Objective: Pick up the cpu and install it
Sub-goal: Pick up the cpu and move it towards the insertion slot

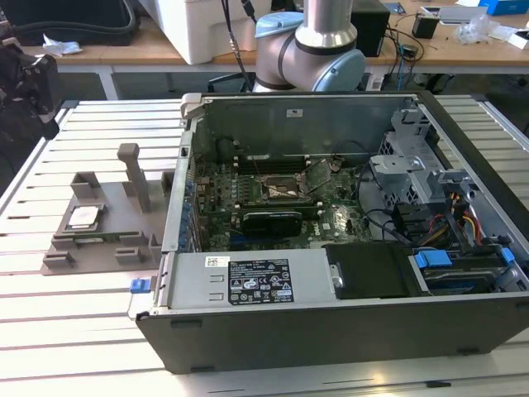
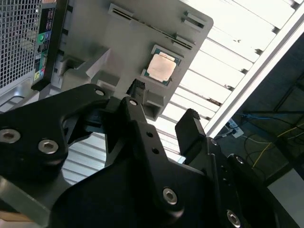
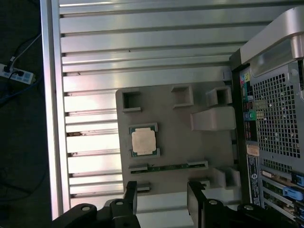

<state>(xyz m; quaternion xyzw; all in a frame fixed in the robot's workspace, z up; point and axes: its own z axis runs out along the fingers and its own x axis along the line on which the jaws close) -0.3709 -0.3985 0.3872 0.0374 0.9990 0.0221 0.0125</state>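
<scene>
Pick-up step, nothing grabbed: my black two-finger gripper (image 3: 163, 192) hangs open and empty over the grey plastic holder tray (image 3: 190, 152). The small square silver-topped cpu (image 3: 144, 141) lies flat in it, at 9 o'clock of the open dark computer case (image 1: 331, 318) in the exterior view. I reckon the grasp needs me centred and square on the chip.

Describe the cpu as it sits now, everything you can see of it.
The cpu is a small flat square chip: pale silvery metal top plate, thin greenish board edge round it. It lies flat, plate up, seated in a square recess of the grey plastic holder tray, which sits on the slatted table beside the open computer case, at the exterior view's left. Only the tray touches it; the open gripper is apart from it, empty.
</scene>
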